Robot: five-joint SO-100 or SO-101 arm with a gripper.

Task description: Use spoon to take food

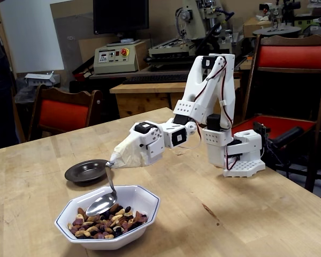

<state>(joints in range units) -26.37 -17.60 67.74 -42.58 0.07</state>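
1 spoon (103, 199), gripped in the wrapped jaws (110, 164), rests on the food (108, 221); no writing legible.

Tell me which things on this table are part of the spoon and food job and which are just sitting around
Part of the job:
- spoon, held by the gripper, its bowl down on the nuts
- food, mixed nuts and dried fruit
- white bowl holding the food
- dark saucer on the table behind the bowl

Just lying about:
- red chairs
- machines and monitor in the background
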